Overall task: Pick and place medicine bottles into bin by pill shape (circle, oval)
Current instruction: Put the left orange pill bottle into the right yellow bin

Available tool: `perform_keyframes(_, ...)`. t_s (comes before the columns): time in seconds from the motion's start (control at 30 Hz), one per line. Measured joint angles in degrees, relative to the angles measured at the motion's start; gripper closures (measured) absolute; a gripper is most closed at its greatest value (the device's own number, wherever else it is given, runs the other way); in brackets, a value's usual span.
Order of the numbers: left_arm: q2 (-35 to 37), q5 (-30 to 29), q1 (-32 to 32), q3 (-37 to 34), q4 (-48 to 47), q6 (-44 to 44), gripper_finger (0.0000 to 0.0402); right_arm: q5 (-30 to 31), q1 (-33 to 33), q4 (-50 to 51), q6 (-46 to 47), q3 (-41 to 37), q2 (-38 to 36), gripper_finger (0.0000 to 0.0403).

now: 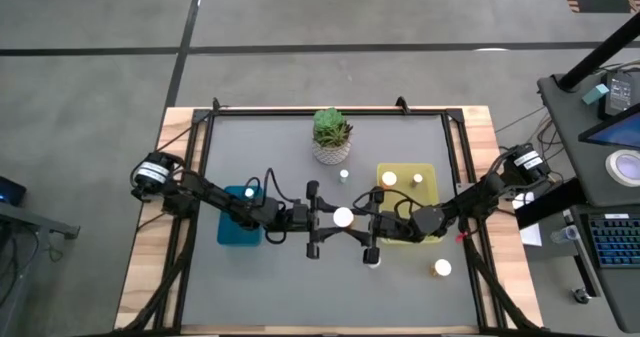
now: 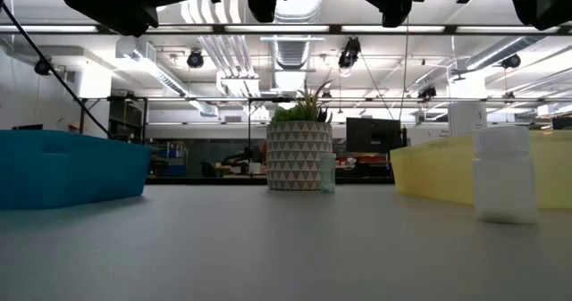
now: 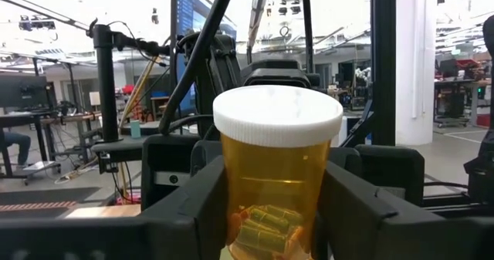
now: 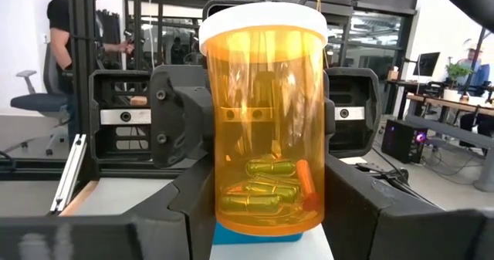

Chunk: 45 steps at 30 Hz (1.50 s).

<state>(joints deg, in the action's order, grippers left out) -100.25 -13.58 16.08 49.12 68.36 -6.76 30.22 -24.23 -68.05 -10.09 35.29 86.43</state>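
An amber medicine bottle with a white cap is held upright above the middle of the table, between my two grippers. It holds oval yellow-green capsules and one orange one. My left gripper comes at it from the table's left and my right gripper from the right. Both are shut on it. The bottle fills the left wrist view and the right wrist view. In the low view the bottle is out of view and only dark gripper parts show at the top edge. My left gripper pinches the bottle's amber body between its two fingers, on two opposite sides below the cap. The fingers lie level, coming from the table's left. The bottle stands upright, cap up, clear of the table. My right gripper pinches the same body low down between its two fingers, on two opposite sides. The fingers lie level, coming from the table's right. The bottle stands upright between them, its base clear of the table.
A blue bin lies under the left arm. A yellow bin at the right holds two bottles. Loose bottles stand on the table. A potted succulent stands at the far middle.
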Motion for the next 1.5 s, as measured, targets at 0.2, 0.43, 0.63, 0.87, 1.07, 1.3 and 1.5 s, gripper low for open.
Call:
perform_keyframes(0.2,0.0,0.0,0.0,0.0,-0.4,-0.1,0.0255,0.0,0.0,0.3,0.4,0.0,0.0,0.0214)
perform_keyframes(0.43,0.1,0.0,0.1,0.0,-1.6,-0.1,0.0257,0.2,0.0,1.7,1.1,0.0,0.0,0.0159)
perform_keyframes(0.63,0.9,-0.4,0.1,-0.7,-1.9,0.2,0.0257,0.2,0.0,5.7,2.6,0.0,-1.7,0.0119)
perform_keyframes(0.87,1.5,-1.7,0.1,-2.0,-2.0,0.3,0.0258,0.0,0.0,8.2,3.0,0.0,-2.9,0.0102)
perform_keyframes(1.07,2.3,-3.6,0.2,-4.1,-2.5,0.3,0.0258,0.8,-0.1,12.1,4.3,0.0,-4.8,0.0106)
perform_keyframes(1.3,6.6,-10.9,0.2,-5.4,-21.4,3.1,0.0258,3.4,-0.1,25.6,9.1,0.0,-10.6,0.0102)
perform_keyframes(1.5,6.7,-12.5,0.2,-5.4,-27.2,5.9,0.0258,3.5,-0.1,32.3,11.6,0.0,-14.0,0.0107)
